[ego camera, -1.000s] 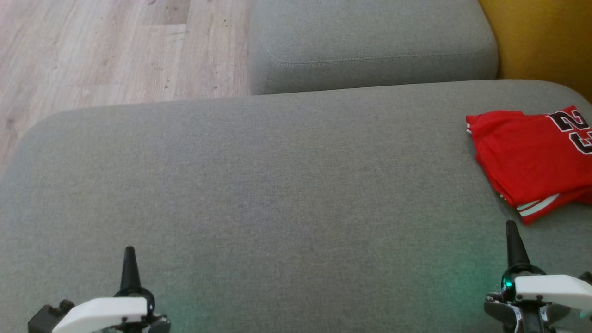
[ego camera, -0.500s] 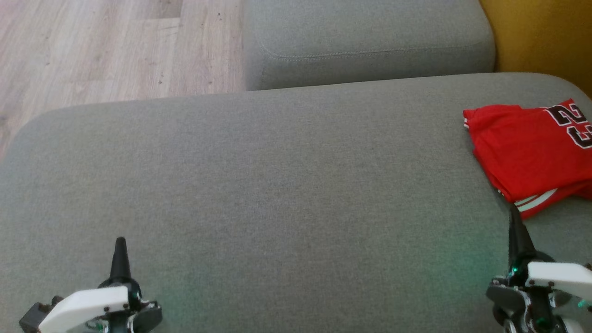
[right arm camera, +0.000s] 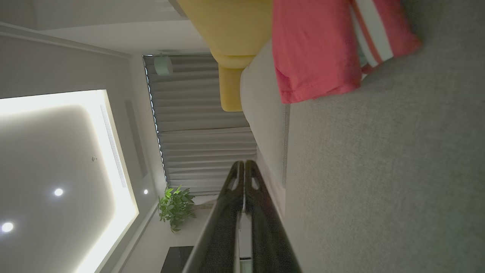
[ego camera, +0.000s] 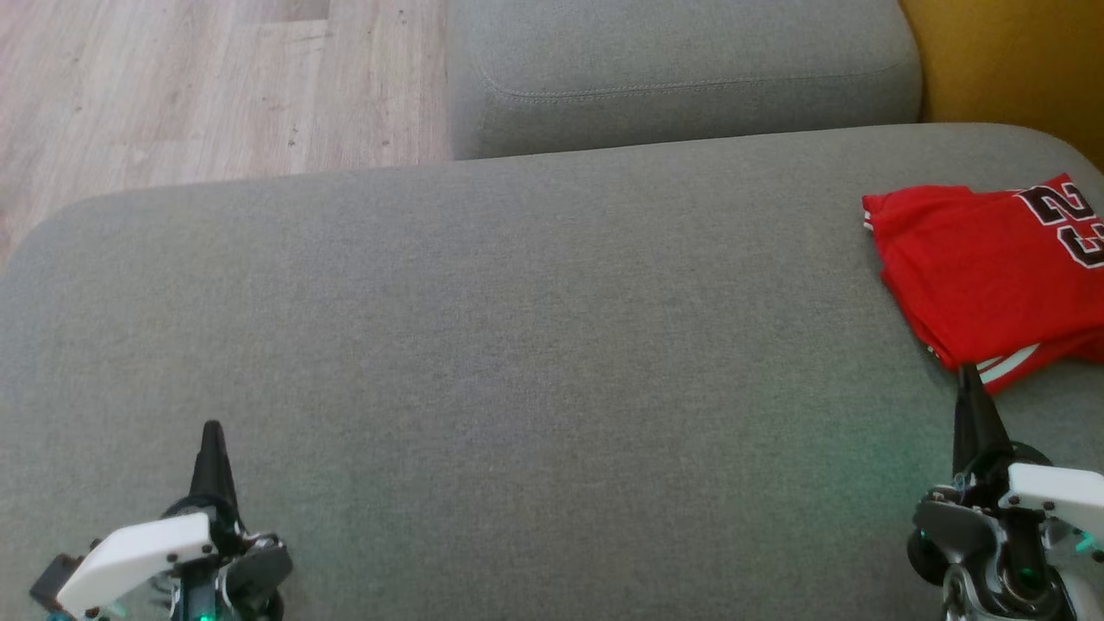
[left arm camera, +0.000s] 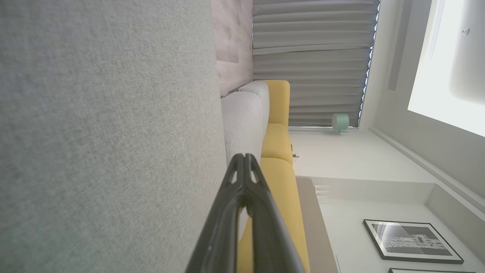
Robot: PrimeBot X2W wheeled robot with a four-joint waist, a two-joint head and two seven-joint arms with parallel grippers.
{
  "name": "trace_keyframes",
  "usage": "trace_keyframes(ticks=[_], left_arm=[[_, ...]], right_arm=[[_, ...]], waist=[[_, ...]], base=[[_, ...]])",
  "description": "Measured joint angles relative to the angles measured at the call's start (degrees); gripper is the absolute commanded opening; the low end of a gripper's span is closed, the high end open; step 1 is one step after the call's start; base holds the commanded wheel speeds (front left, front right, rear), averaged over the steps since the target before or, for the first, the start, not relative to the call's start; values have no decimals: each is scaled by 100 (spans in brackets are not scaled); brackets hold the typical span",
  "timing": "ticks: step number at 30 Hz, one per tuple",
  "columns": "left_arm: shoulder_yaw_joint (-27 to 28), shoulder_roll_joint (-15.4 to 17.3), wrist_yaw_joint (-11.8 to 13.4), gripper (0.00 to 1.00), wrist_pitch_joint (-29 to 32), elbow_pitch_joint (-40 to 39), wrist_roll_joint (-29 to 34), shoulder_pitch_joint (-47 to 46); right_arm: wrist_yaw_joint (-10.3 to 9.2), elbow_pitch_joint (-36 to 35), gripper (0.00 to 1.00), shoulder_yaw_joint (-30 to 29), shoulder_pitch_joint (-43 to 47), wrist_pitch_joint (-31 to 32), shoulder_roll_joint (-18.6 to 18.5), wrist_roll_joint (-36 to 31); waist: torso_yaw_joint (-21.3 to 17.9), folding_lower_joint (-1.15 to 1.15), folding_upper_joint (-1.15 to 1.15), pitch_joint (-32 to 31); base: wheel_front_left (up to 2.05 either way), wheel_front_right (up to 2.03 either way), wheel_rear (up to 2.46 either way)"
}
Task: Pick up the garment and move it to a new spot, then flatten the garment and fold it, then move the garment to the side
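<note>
Beyond the far left corner of the big grey cushion (ego camera: 517, 345) there's pale wooden floor (ego camera: 172, 86). Over the cushion's near left corner hangs the left gripper (ego camera: 211, 429), white-cased, its two dark fingers (left arm camera: 225, 212) pressed together into a single point with nothing between them. It's turned on its side, so the cushion's weave runs close alongside it in the left wrist view. Past the middle of the cushion's far edge sits a smaller grey cushion (ego camera: 681, 78), butted up against it, with a stitched seam round its top.

The garment (ego camera: 975, 276) is a red jersey with black, white-edged numerals and white stripes along one edge. It lies folded on the cushion's right end and runs off the right side of the head view. Its layers are stacked fairly flat, with the striped corner toward the cushion's near side.

Over the cushion's near right corner is the right gripper (ego camera: 968, 373), its fingers closed tight against each other and gripping nothing. From the head view its tip lines up with the jersey's striped corner. The right wrist view shows a stretch of bare cushion between the fingertips and the red cloth, so the two are apart. Beyond the cushion's far right corner there's mustard-yellow upholstery (ego camera: 1009, 60), and farther off past that, grey curtains (right arm camera: 204, 144).
</note>
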Motion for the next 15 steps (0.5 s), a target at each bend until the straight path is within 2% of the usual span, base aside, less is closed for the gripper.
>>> trace_keyframes(ticks=[15], left_arm=[[26,-21,0,0,7,0,0,-24]], right_arm=[[0,1,0,-22,-13,49,1,0]], waist=[[1,0,0,-1]], base=[[0,0,0]])
